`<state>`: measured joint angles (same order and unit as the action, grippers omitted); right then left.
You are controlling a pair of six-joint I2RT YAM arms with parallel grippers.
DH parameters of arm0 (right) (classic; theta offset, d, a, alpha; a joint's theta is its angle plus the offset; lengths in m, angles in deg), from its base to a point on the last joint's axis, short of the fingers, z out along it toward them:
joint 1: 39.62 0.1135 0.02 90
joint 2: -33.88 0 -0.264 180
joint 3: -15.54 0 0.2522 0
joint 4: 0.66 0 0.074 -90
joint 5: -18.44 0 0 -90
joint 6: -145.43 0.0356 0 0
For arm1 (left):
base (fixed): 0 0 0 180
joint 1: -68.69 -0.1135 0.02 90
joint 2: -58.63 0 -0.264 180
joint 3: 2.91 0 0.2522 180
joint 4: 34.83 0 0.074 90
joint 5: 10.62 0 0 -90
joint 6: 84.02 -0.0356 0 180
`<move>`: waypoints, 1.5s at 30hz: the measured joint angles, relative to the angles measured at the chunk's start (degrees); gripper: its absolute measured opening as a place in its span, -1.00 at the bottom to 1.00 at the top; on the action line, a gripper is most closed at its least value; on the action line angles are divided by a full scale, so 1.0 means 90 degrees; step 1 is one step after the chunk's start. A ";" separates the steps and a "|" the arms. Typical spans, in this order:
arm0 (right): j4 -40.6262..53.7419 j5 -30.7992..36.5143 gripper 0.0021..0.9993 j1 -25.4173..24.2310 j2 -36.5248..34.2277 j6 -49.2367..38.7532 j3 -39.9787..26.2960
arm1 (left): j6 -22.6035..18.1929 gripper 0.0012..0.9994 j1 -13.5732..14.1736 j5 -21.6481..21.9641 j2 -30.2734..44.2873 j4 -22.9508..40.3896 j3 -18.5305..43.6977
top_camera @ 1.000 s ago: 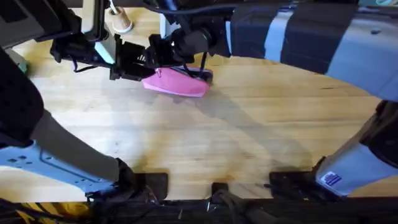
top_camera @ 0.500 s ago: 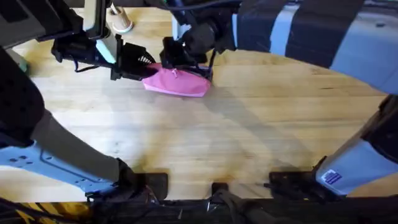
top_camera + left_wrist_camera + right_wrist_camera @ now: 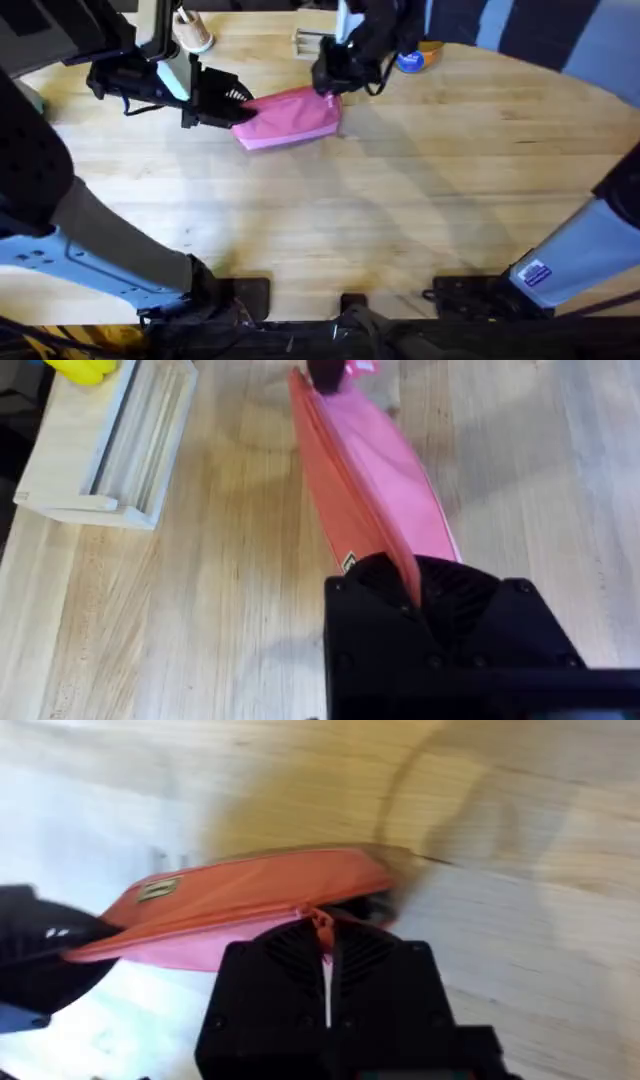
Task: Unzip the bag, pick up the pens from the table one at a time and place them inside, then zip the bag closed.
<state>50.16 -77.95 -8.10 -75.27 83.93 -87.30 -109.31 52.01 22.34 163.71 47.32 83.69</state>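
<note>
No readable text, numbers or brands anywhere. Small tag on the bag showing marks too blurred to read. Blue-and-white sticker on the right arm's base near the table's near right corner showing print, also illegible.

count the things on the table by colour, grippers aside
pink: 1, the bag
beige: 1, small cup
pale wood: 1, grooved block
blue and orange: 1, small object
yellow: 1, object
total: 5
</note>
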 joint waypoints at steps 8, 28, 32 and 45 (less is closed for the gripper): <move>0.0540 0.0010 -0.93 -0.0590 0.0000 -0.0013 0.0000 | 0.0000 -0.92 0.0012 -0.0021 -0.0002 0.0023 0.0000; 0.0383 0.0398 -0.88 -0.0659 -0.0124 0.0415 0.0606 | 0.0000 -0.92 0.0063 -0.0037 0.0000 0.0023 0.0000; 0.0668 0.0745 -0.20 -0.0712 -0.0122 0.0256 0.0337 | 0.0000 -0.92 0.0056 0.0016 0.0000 0.0027 0.0000; 0.1091 0.1528 1.00 -0.1033 0.0542 0.0186 -0.0087 | 0.0000 -0.92 -0.0098 0.0200 0.0000 0.0045 0.0000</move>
<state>59.98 -64.20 -17.40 -70.39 85.61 -88.08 -109.31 51.13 24.14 163.71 47.73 83.69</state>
